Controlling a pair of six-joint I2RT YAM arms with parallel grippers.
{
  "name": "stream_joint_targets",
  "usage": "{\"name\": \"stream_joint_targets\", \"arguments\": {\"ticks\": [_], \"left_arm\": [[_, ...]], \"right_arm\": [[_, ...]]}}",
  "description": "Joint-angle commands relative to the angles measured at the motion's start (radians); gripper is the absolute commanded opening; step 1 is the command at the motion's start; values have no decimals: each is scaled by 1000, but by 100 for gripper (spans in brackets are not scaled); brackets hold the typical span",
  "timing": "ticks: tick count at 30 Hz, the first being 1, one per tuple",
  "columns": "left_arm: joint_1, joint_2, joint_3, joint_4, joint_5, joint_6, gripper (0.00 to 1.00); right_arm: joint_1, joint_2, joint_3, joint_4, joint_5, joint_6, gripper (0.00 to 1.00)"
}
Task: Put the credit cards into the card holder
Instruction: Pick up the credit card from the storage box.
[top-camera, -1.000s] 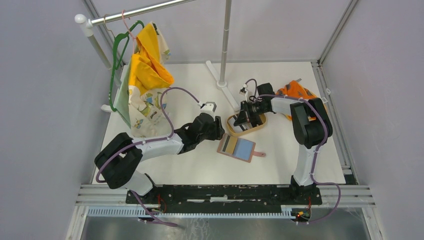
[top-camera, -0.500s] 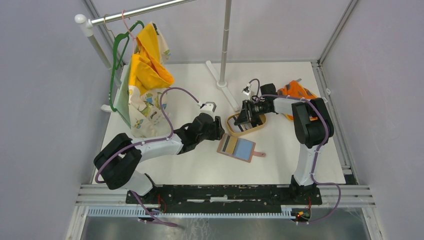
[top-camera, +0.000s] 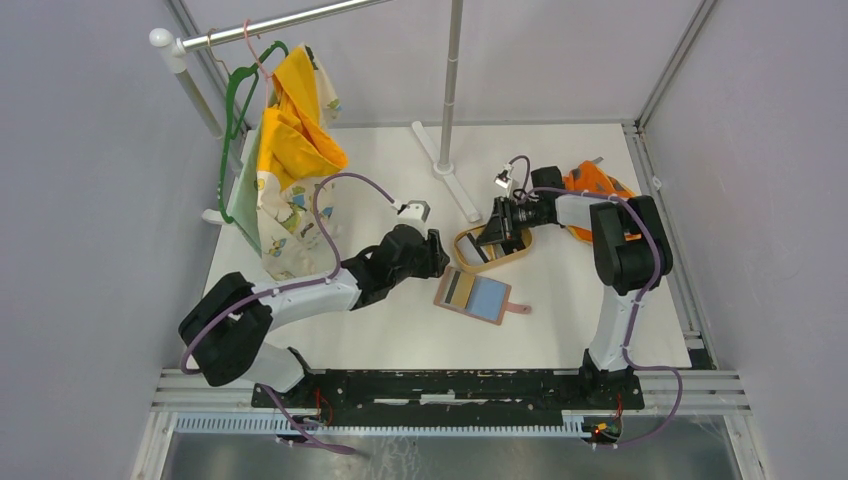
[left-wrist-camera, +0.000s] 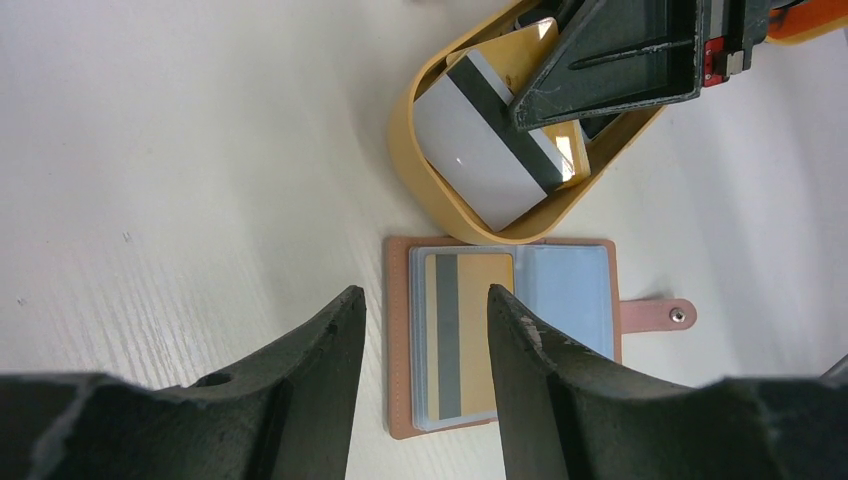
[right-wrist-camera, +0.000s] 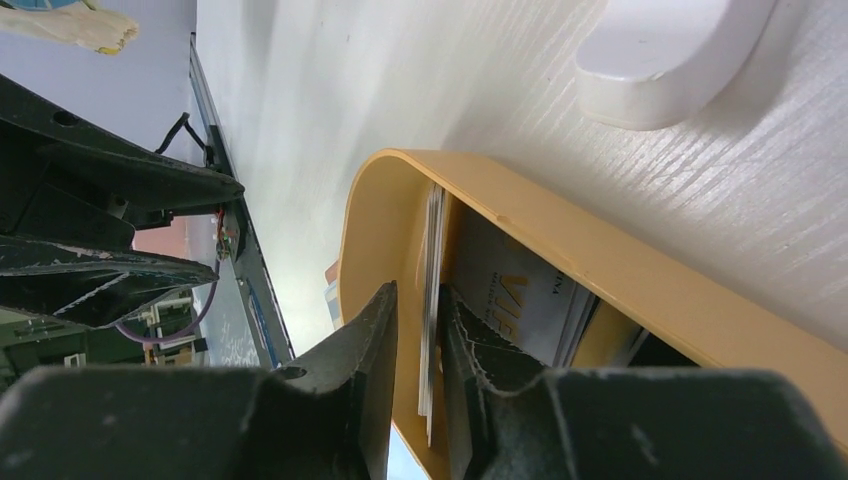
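The card holder (left-wrist-camera: 500, 335) lies open on the table, with a yellowish credit card (left-wrist-camera: 468, 335) in its left pocket and the strap tab pointing right. Behind it an oval wooden tray (left-wrist-camera: 425, 180) holds more credit cards; a white one with a dark stripe (left-wrist-camera: 480, 155) leans tilted inside. My right gripper (right-wrist-camera: 418, 290) reaches into the tray (right-wrist-camera: 600, 265), open narrowly, with that white card (right-wrist-camera: 432, 240) standing on edge between its fingers and a gap on the left side. My left gripper (left-wrist-camera: 422, 295) hovers open over the holder's left edge, holding nothing.
An orange patterned cloth (top-camera: 595, 182) lies behind the right wrist. A clothes rack's pole and white foot (top-camera: 445, 165) stand just behind the tray, and hung garments (top-camera: 290, 150) fill the back left. More cards (right-wrist-camera: 520, 290) stand on edge in the tray.
My right gripper's jaws have parted slightly around the white card, and its wrist has shifted a little to the right. The left arm has barely moved.
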Motion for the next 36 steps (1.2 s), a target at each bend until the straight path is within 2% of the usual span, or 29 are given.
{"name": "stream_joint_targets", "arguments": {"ticks": [1,16,36], "left_arm": [[0,-36,-9,9,11,20,55],[-1,-120,-45,22,32,18,55],[-3,-139,-58,23,42,15,55]], "right_arm": [[-15,-47,-13,33,-48,6,27],[-64,-63,-36,39,-48,1,26],[-106,-81,-55,37,-72,-3,27]]}}
